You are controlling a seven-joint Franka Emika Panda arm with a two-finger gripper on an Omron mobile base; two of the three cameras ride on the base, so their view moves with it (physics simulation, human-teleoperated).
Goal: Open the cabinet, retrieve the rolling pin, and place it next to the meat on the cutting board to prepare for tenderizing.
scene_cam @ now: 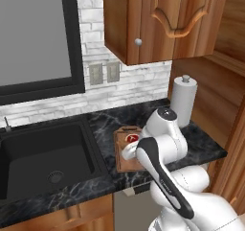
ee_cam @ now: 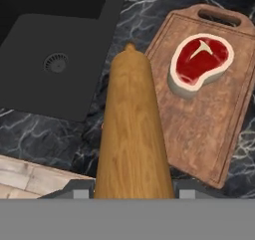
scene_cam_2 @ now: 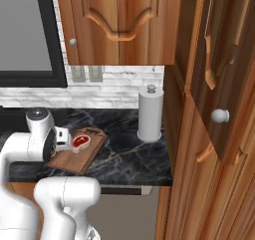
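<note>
The gripper (ee_cam: 130,196), closed on the rolling pin (ee_cam: 130,129), holds it lengthwise along the cutting board's (ee_cam: 199,129) sink-side edge, the meat (ee_cam: 200,62) beyond toward the handle end.

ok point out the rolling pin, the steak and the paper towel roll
rolling pin (ee_cam: 130,134), hand view, middle of its barrel
steak (ee_cam: 200,60), hand view, red centre
paper towel roll (scene_cam_2: 150,117), right base view, white side

Glossy white rounded arm (scene_cam: 165,177), bulbous segments, long dark grey stripe along one link, dark circular joint cap with grey rim.
</note>
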